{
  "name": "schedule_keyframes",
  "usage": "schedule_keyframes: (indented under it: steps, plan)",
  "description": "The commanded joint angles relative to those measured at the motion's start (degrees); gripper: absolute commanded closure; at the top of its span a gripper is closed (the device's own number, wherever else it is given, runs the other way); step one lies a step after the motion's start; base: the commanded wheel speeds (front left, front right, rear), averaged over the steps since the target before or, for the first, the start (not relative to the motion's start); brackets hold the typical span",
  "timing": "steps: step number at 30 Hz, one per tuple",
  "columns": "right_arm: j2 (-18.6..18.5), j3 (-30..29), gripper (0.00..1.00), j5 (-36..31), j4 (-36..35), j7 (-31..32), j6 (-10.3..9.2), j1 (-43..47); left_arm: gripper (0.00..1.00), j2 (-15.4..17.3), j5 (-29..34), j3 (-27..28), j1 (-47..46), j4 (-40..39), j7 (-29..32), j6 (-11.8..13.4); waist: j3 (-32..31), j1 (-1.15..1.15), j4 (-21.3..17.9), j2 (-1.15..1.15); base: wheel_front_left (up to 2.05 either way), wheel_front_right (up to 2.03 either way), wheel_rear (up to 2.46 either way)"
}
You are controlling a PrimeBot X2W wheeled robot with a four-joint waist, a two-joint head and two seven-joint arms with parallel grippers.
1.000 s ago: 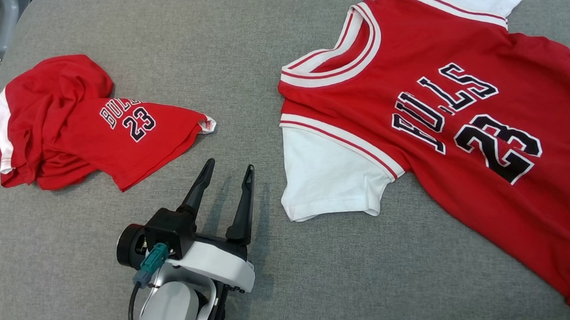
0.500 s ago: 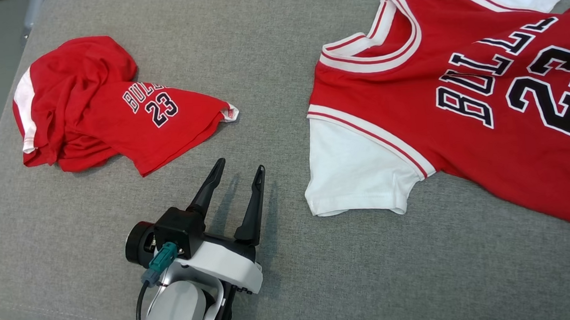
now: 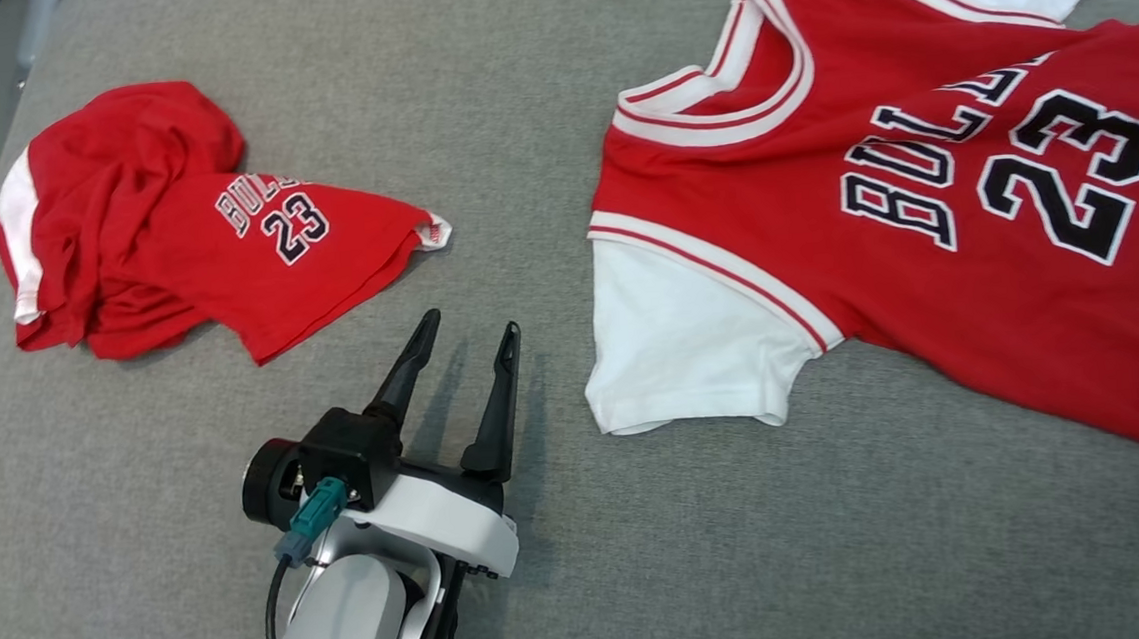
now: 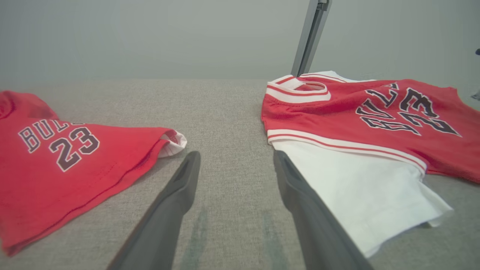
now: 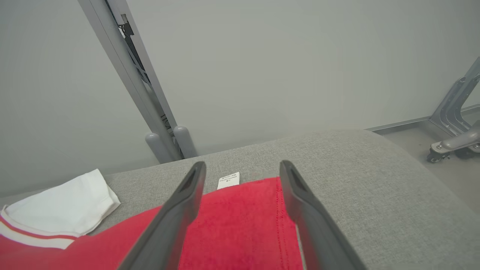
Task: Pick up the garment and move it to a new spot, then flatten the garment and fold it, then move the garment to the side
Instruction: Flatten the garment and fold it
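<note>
The garment point(image 3: 937, 264), a red "BULLS 23" jersey with white sleeves, lies spread on the right half of the grey cushion point(image 3: 514, 93). Its neck faces left. In the left wrist view the garment point(image 4: 337, 112) lies to the right of my left gripper point(image 4: 236, 155). My left gripper point(image 3: 469, 321) stands open and empty just above the cushion, left of the near white sleeve point(image 3: 682, 352). My right gripper point(image 5: 243, 165) is open over the garment's red hem corner point(image 5: 240, 225), the jaws apart and holding nothing.
A second, smaller red "BULLS 23" garment point(image 3: 152, 228) lies crumpled at the cushion's left end. The cushion's left edge drops to the floor. Behind the cushion stand a grey metal post point(image 5: 142, 93) and a wall; a wheeled frame point(image 5: 450, 142) stands at the right.
The jersey's body has swung toward the far side, so its print now runs more steeply up the picture. The head camera has shifted a little. My left gripper has kept its place.
</note>
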Motion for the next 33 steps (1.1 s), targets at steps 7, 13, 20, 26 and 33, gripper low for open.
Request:
schedule_keyframes:
  steps: [7,13,20,26,33]
  plan:
    - [4.85,4.05,0.00,4.76,-2.38,-3.48,-0.03,5.17,0.00,0.22,0.75,2.07,-0.17,0.67,-0.22,-0.47,-4.62,0.00,-6.64,0.00,0.00,0.00,0.00]
    - [7.79,7.81,0.00,11.04,-9.09,-5.74,-0.02,12.22,0.00,0.25,0.56,2.93,0.86,1.29,-0.23,-0.39,-7.37,0.00,-10.29,0.00,0.00,0.00,0.00]
    - [10.05,13.22,0.00,15.92,-23.10,-8.41,-0.02,28.87,0.00,0.25,0.55,4.46,3.15,2.22,-0.23,-0.13,-10.91,0.00,-15.37,0.00,0.00,0.00,0.00]
    - [13.48,13.09,0.00,14.94,-33.39,-9.16,-0.02,39.89,0.00,0.25,0.87,5.70,4.43,2.65,-0.23,-0.21,-12.55,0.00,-17.85,0.00,0.00,0.00,0.00]
    - [16.85,12.33,0.00,11.42,-41.67,-9.18,-0.02,47.18,0.00,0.25,1.68,5.96,4.57,3.01,-0.23,-1.14,-11.85,0.00,-19.00,0.00,0.00,0.00,0.00]
